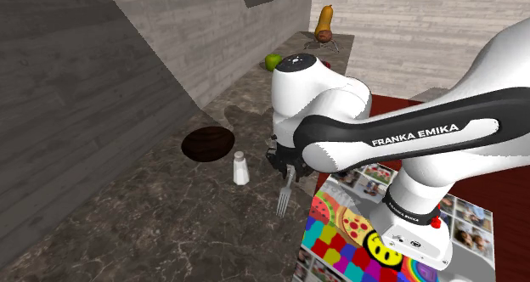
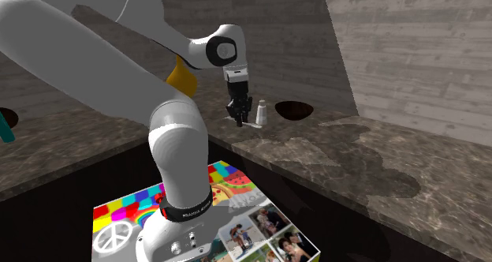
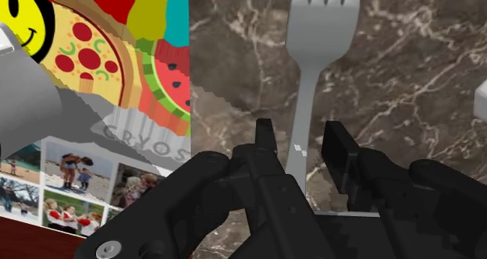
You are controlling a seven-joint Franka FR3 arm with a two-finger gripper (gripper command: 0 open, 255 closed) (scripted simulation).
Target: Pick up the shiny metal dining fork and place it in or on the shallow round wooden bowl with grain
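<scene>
A grey metal fork (image 1: 284, 197) lies flat on the dark marbled counter (image 1: 153, 221), tines toward the counter's near edge beside the stand. My black gripper (image 1: 284, 163) is down over its handle. In the wrist view the fork (image 3: 312, 54) runs between the two fingers, which stand a little apart from the handle (image 3: 300, 140) on both sides, so the gripper (image 3: 300, 144) is open around it. The shallow dark brown round bowl (image 1: 208, 143) sits on the counter toward the wall, beyond a white shaker; it also appears in the second exterior view as the bowl (image 2: 293, 109), past the gripper (image 2: 237, 117).
A white shaker (image 1: 241, 168) stands upright just beside the gripper, between it and the bowl. A green apple (image 1: 273, 62) and an orange squash on a rack (image 1: 324, 23) sit far down the counter. The colourful stand (image 1: 357, 229) borders the counter edge. A grey wall (image 1: 76, 93) runs along the counter.
</scene>
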